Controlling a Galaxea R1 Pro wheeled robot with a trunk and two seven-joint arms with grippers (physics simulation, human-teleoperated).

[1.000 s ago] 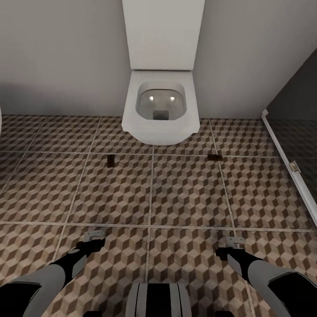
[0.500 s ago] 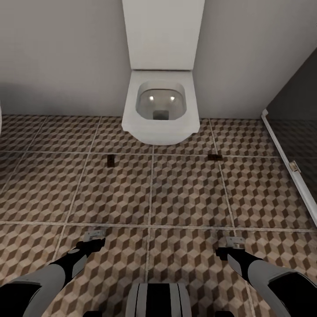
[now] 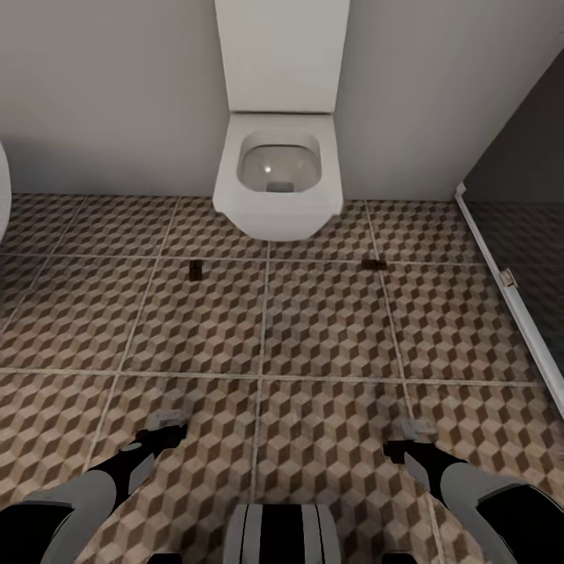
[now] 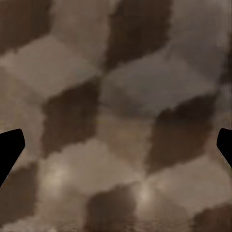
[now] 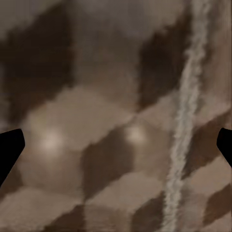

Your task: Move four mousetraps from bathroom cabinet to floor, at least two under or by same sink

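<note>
— Two mousetraps lie on the bathroom floor [image 3: 329, 321] in the head view, yes?

— Yes. One mousetrap [image 3: 196, 271] sits left of the toilet [image 3: 276, 176], just in front of its bowl; the other mousetrap [image 3: 375, 265] lies to the right, on a grout line. Both are tiny dark slivers, too small to make out any detail. They are well apart from each other and from both arms.

— And the grippers?

— The left gripper [image 3: 168, 419] and the right gripper [image 3: 417, 428] hang low over the tiles near the bottom of the view. From the head camera I cannot tell how wide the fingers stand.

— What is cut off?

— A white curved edge [image 3: 3, 188] at the far left is cropped, so I cannot say what it is. A dark panel with a pale frame [image 3: 501, 274] runs off the right side.

— Left wrist view?

— Blurred cube-pattern tile, with two black fingertips [image 4: 9, 150] at opposite edges, spread wide, nothing between them.

— Right wrist view?

— The same: fingertips [image 5: 9, 147] far apart and empty, over blurred tile crossed by a pale grout line [image 5: 186, 116].
</note>
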